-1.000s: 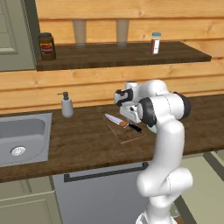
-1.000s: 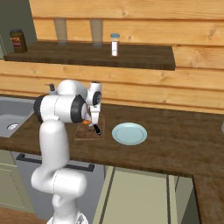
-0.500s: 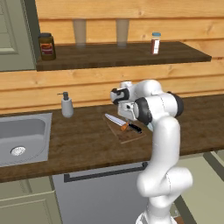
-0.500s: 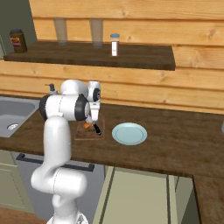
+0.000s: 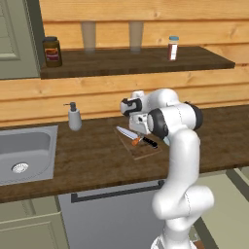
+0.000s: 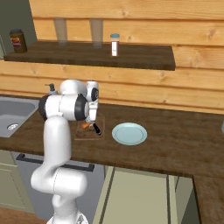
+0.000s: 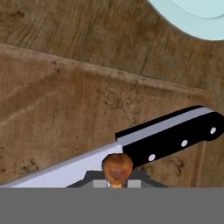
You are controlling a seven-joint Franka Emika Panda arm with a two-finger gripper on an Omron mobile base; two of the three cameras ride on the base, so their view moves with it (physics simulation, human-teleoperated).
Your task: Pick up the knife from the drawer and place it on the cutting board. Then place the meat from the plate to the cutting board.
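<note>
The brown cutting board lies on the dark countertop. The knife rests across it, silver blade to the left and black handle to the right in the left base view. My gripper hangs low over the board, shut on the small orange-brown meat, which sits just in front of the knife's blade. The pale blue-teal plate stands bare to the right of the board. The pale drawer shows below the counter edge.
A sink is set into the counter at the left, with a soap dispenser to the right of it. The wall shelf above holds a dark jar, two glasses and a small bottle. A grey panel with a dark bar handle is below.
The arm's elbow has shifted slightly. The gripper stays low over the board with the meat between its fingers. The knife and the plate have not moved.
</note>
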